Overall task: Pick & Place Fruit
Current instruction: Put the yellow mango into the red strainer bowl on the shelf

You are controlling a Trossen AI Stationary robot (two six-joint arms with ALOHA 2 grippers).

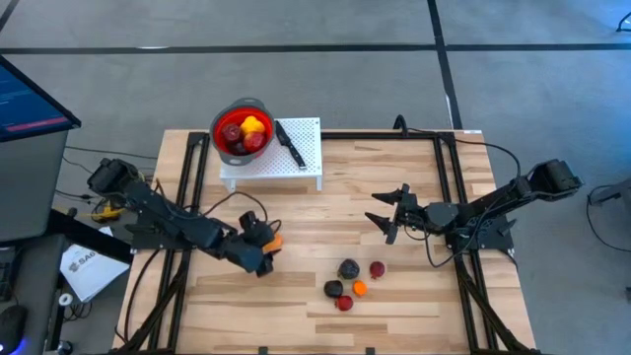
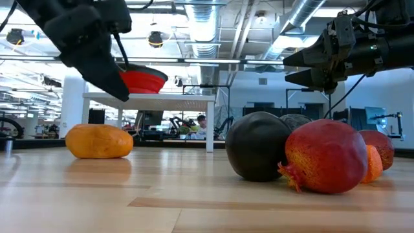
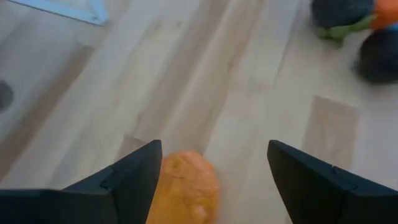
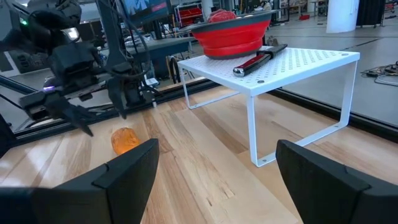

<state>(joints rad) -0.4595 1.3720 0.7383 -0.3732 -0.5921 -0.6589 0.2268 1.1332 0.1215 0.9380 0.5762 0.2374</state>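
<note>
Two arms low over my wooden table (image 1: 414, 306).
Left gripper (image 3: 214, 168) spread around small orange oval toy fruit (image 3: 186, 193); right gripper (image 1: 383, 212) spread, empty; overhead shows the filled red bowl (image 1: 219, 128).

I have the left gripper (image 1: 264, 248) low over the table (image 1: 414, 187), near its front-left part, fingers spread wide with nothing between them. My right gripper (image 1: 385, 213) hangs above the table's right-middle part, fingers wide apart, empty.
</note>
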